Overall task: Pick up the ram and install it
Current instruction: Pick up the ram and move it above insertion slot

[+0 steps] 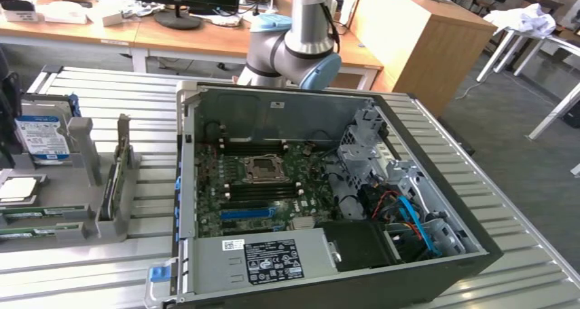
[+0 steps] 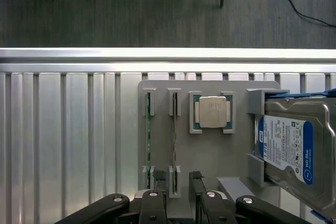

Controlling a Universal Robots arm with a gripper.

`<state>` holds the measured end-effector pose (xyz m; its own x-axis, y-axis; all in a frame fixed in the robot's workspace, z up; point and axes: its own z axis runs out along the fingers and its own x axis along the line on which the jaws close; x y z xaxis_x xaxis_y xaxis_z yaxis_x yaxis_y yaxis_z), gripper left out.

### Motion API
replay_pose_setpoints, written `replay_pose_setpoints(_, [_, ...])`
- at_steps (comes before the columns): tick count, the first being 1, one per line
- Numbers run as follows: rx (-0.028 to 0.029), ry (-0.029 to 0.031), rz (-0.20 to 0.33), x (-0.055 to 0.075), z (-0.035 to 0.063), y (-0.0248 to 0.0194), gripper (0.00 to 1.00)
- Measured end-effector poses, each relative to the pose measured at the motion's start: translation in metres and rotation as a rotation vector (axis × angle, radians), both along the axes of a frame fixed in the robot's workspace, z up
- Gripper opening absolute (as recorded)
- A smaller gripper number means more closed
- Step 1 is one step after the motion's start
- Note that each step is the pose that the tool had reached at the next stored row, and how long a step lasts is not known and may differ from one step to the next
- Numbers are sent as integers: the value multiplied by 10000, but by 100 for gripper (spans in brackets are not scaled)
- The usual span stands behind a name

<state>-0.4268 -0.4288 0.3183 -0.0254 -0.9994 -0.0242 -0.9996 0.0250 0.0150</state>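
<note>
Wrist view: black jaws part open & empty, nr thin green ram [image 2: 148,135] edge-up in slotted grey holder [image 2: 210,150].

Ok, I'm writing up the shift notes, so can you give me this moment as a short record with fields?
ram: standing on edge in a slot of the grey holder, not picked up
gripper: open, holding nothing
also on holder: processor chip, hard drive
computer case: open, board exposed
</note>
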Motion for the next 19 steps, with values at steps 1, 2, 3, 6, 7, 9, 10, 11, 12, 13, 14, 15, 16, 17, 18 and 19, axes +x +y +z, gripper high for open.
replay_pose_setpoints(1, [1,-11,-1,-1,-10,0,31])
replay_pose_setpoints(2, [0,-21,-2,-2,-19,1,31])
replay_pose_setpoints(3, [0,-31,-2,-2,-29,1,31])
replay_pose_setpoints(6, [0,-59,-2,-3,-55,1,31])
replay_pose_setpoints(7, [-1,-66,-2,-3,-64,1,31])
replay_pose_setpoints(9, [-1,-81,-2,-3,-82,1,31])
replay_pose_setpoints(10, [0,-91,-2,-3,-92,1,31])
replay_pose_setpoints(11, [0,-99,-2,-3,-101,1,31])
replay_pose_setpoints(12, [0,-108,-2,-4,-112,1,31])
replay_pose_setpoints(13, [0,-116,-2,-4,-122,1,31])
replay_pose_setpoints(14, [0,-124,-2,-4,-131,1,31])
replay_pose_setpoints(15, [0,-132,-2,-5,-141,1,31])
replay_pose_setpoints(16, [-1,-139,-2,-5,-150,1,31])
replay_pose_setpoints(17, [-1,-146,-2,-6,-160,1,31])
replay_pose_setpoints(18, [-1,-154,-2,-6,-171,1,31])
replay_pose_setpoints(19, [0,-162,-2,-7,-181,1,31])
